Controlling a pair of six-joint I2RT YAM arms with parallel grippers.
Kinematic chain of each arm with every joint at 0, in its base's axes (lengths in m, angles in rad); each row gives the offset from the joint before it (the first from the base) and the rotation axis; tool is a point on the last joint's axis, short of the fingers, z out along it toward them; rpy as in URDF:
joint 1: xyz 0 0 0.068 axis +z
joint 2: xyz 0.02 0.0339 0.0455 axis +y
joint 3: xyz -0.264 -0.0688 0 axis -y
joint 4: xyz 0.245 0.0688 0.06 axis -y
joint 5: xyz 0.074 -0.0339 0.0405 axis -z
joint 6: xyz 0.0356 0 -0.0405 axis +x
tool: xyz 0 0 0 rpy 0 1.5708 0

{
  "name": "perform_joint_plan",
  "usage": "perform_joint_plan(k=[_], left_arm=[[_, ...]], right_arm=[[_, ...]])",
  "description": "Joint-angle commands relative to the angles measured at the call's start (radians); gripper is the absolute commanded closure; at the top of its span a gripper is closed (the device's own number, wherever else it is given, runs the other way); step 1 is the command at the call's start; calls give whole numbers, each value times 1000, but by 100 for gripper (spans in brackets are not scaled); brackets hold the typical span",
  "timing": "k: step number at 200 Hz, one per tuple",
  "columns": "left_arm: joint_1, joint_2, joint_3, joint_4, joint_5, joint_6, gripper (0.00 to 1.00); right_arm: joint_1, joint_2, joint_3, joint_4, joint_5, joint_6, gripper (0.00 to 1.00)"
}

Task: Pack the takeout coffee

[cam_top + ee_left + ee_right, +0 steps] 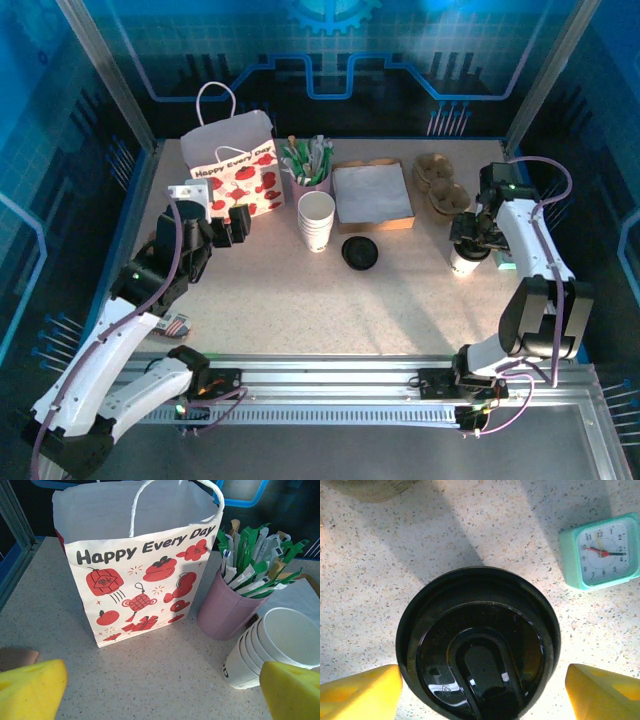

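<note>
The takeout coffee (478,642) is a white cup (463,265) with a round black lid, standing upright on the right side of the table. My right gripper (482,692) hangs straight above it, open. Its yellow pads (360,692) flank the lid: the left one sits at the rim and the right one stands clear of it. In the top view that gripper (470,238) covers only the back part of the lid. My left gripper (162,695) is wide open over bare table, facing the "Happy Every Day" gift bag (145,575), which stands open at the back left (235,165).
A pink cup of green-white sticks (235,610) and a stack of white cups (280,647) stand right of the bag. A loose black lid (360,252) lies mid-table. Behind it are a napkin tray (372,195) and pulp carriers (442,185). A teal clock (600,552) sits beside the coffee.
</note>
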Motion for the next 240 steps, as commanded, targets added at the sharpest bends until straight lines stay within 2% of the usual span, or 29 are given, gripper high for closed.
perform_joint_plan(k=[1, 49, 69, 93, 111, 141, 163, 193, 240], left_arm=[[-2, 2, 30, -7, 15, -4, 1], [-2, 16, 30, -9, 19, -4, 1], [-2, 24, 30, -9, 23, -4, 1], [-2, 31, 28, -1, 41, -4, 1], [-2, 39, 21, 7, 53, -3, 1], [-2, 56, 13, 18, 75, -2, 1], [-2, 87, 17, 23, 135, -22, 1], [-6, 193, 86, -15, 231, -71, 4], [-64, 419, 272, -132, 247, -135, 11]], right_arm=[[-13, -70, 32, 0, 31, 18, 14], [-8, -134, 36, 11, 24, 29, 14], [52, -217, 43, 49, 51, 17, 14], [179, -228, 111, 31, 41, 18, 14], [318, -194, 145, 19, 51, 40, 14], [548, -123, 128, 87, 93, 59, 15], [652, -38, 101, 137, 106, 56, 14], [681, 11, 40, 222, 95, 58, 13], [679, -45, -75, 344, 38, 63, 12]])
